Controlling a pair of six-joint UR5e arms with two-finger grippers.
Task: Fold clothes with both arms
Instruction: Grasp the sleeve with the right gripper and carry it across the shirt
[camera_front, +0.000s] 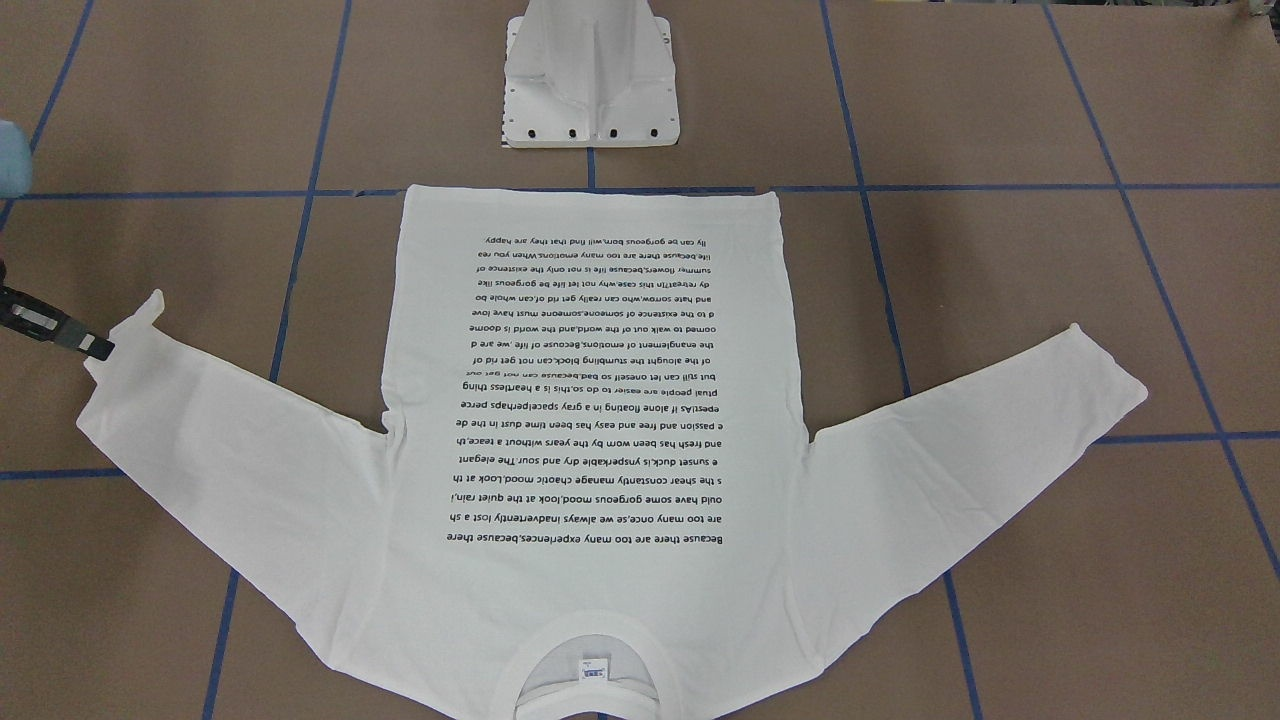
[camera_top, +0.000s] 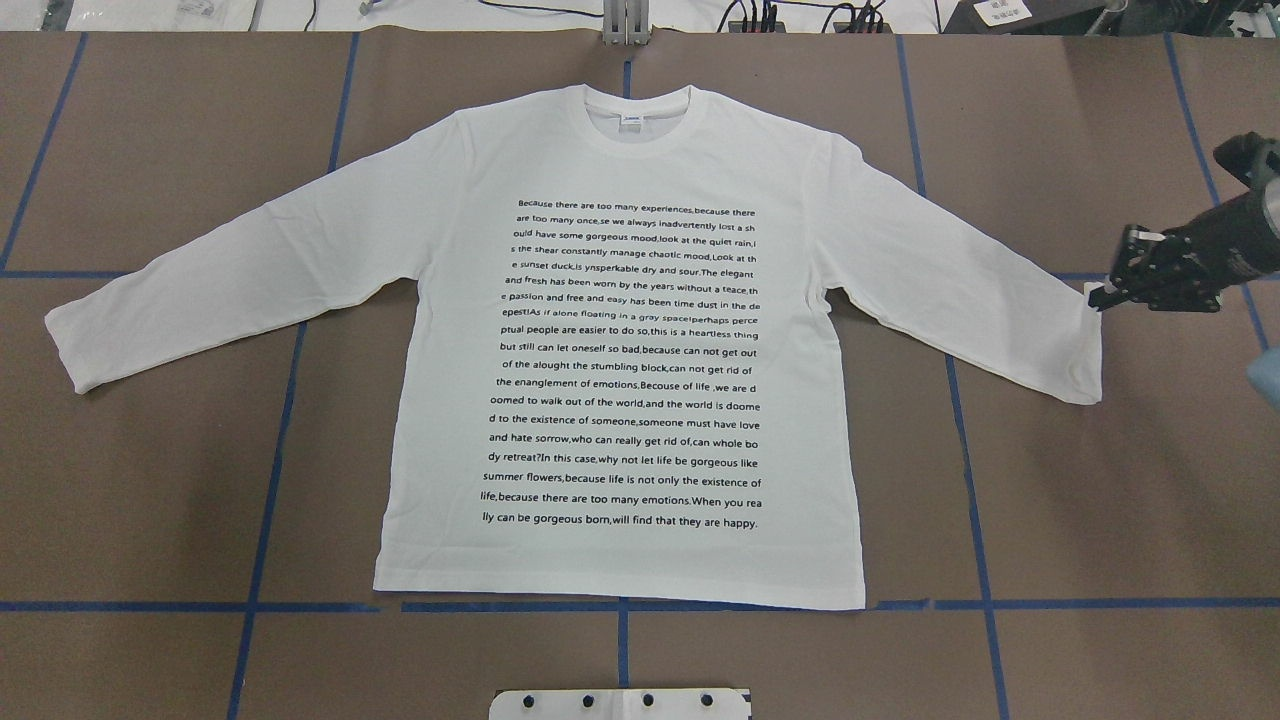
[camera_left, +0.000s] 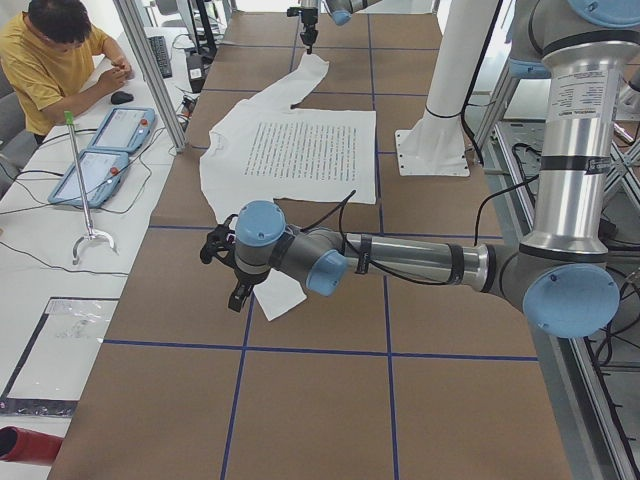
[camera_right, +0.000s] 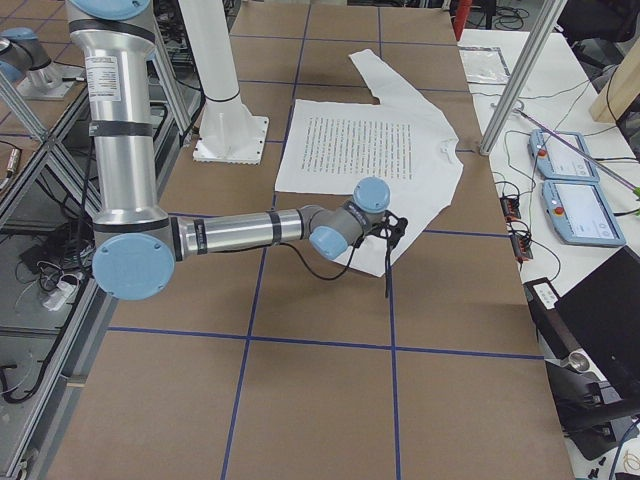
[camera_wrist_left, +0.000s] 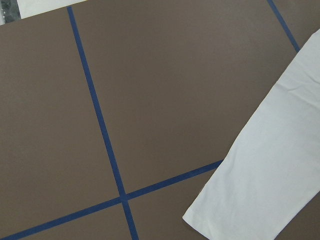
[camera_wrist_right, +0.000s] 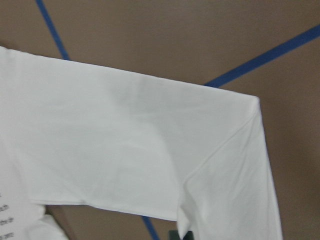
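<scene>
The brown table (camera_top: 150, 500) carries the T-shirt (camera_top: 620, 330), flat, print up, sleeves spread. The right gripper (camera_top: 1101, 297) pinches one cuff's edge, raising it slightly. The left gripper (camera_left: 225, 265) hangs beside the other cuff, spread wide open.

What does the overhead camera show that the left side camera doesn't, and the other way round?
Only overhead: the neck label and readable print. Only the left side view: the left gripper above one cuff, and a seated person. Both: the T-shirt spread flat, the right gripper at the other cuff, the pedestal base.
</scene>
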